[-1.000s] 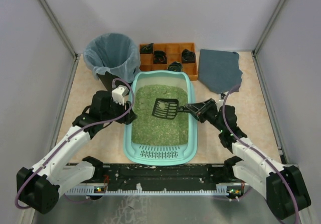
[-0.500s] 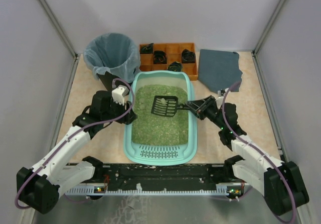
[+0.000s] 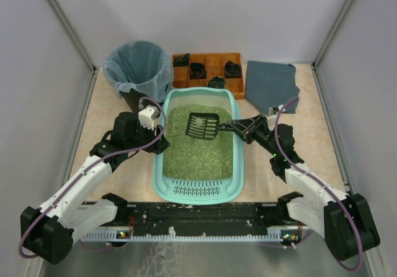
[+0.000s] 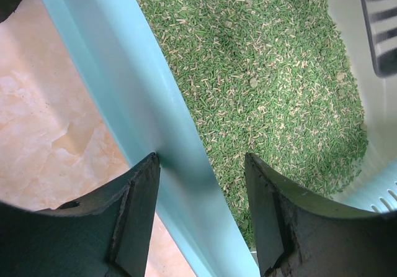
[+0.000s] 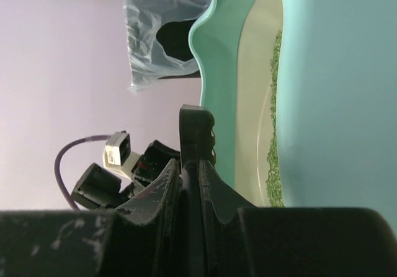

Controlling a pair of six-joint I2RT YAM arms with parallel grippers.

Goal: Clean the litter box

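Note:
The light-teal litter box (image 3: pixel 196 193) holds green litter (image 4: pixel 267 72) and lies in the middle of the table. My left gripper (image 3: pixel 160 143) straddles its left rim (image 4: pixel 155 115). The gripper (image 4: pixel 200 160) is open: the outer finger rests against the rim's edge, while litter shows between the rim and the inner finger. My right gripper (image 3: pixel 239 127) is shut on the handle of a black slotted scoop (image 3: pixel 202 125). The scoop is held above the litter in the far half of the box. In the right wrist view the handle (image 5: pixel 197 134) stands edge-on between the gripper (image 5: pixel 189 165) fingers.
A black bin with a clear bag (image 3: pixel 138 66) stands at the far left of the box. An orange compartmented tray (image 3: pixel 180 75) with dark items sits behind the box. A grey cloth (image 3: pixel 270 84) lies at the far right. Grey walls close in both sides.
My right gripper has lifted the scoop and carried it toward the far end of the box. The left arm has stayed at the rim.

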